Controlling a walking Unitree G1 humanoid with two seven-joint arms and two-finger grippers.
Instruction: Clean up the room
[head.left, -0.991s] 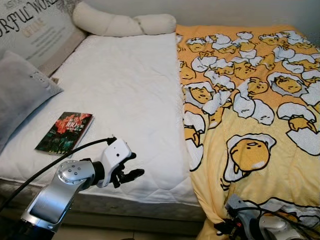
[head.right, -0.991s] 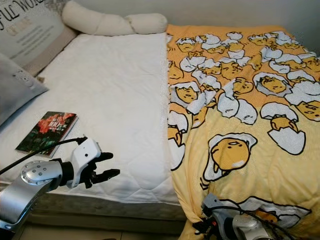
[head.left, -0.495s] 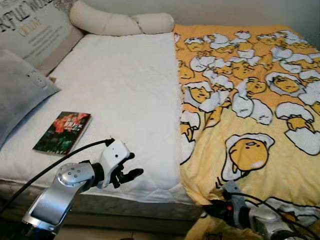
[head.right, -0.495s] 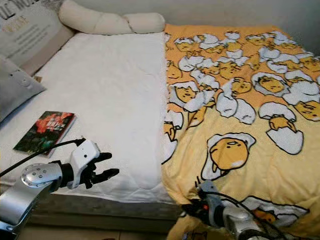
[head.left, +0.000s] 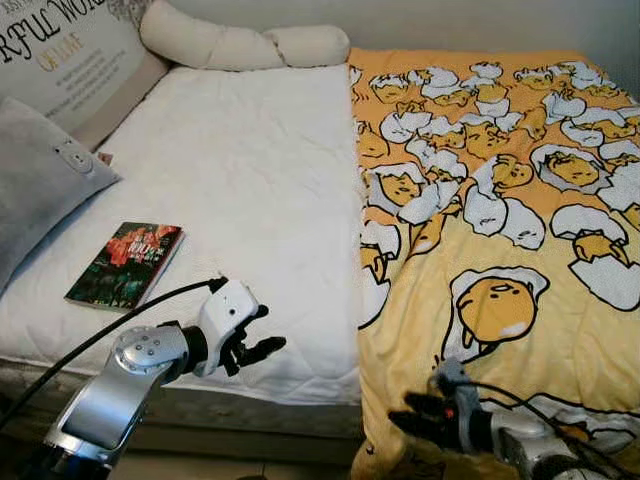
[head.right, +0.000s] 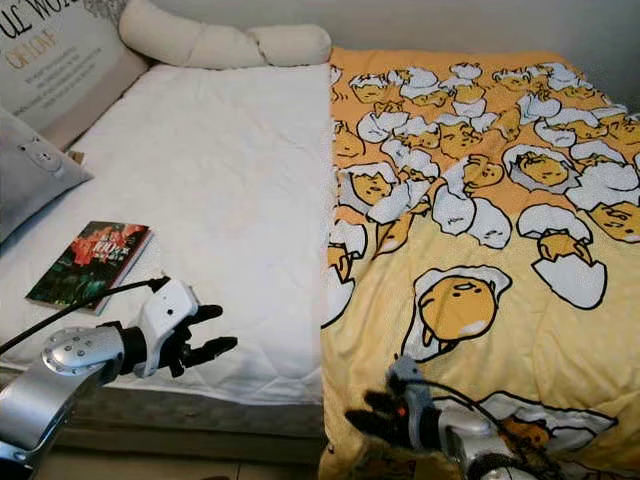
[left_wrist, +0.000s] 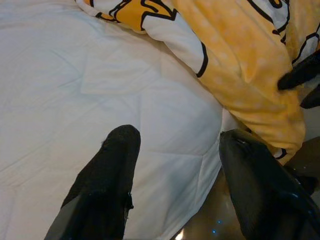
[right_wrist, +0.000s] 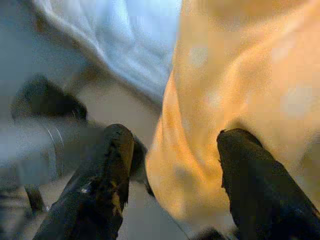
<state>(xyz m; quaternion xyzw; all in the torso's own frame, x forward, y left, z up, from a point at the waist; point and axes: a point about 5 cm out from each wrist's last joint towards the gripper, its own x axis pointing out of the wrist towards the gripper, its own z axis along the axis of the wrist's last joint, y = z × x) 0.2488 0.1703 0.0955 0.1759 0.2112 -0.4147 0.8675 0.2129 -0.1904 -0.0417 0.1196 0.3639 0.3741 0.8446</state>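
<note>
In the left eye view you see a bed (head.left: 260, 180) with a white cover. A yellow blanket (head.left: 500, 230) with egg pictures fills the right half of the frame. Its edge runs down the middle and hangs over the front of the bed at the lower right. A book (head.left: 127, 264) lies flat on the white cover at the left middle. A gray pillow (head.left: 40, 185) sits at the left edge, above the book. A big cushion with letters (head.left: 70, 55) leans in the upper left corner. A long white pillow (head.left: 245, 45) lies along the top. Your left hand (head.left: 262, 335) is at the lower left, over the front edge of the bed, with its fingers spread wide and nothing in them. Your right hand (head.left: 415, 418) is at the bottom right, just in front of the hanging blanket, fingers apart.

The right eye view shows the same scene, with the book (head.right: 90, 262) a bit closer to the left edge.

In the left wrist view, two black fingers (left_wrist: 107, 180) stand wide apart over the white cover. The yellow blanket (left_wrist: 240, 55) lies in the upper right of the frame.

In the right wrist view, the picture is blurry. Two black fingers (right_wrist: 107, 170) are wide apart, and the yellow blanket (right_wrist: 235, 80) hangs between them. You cannot tell if they touch it.
</note>
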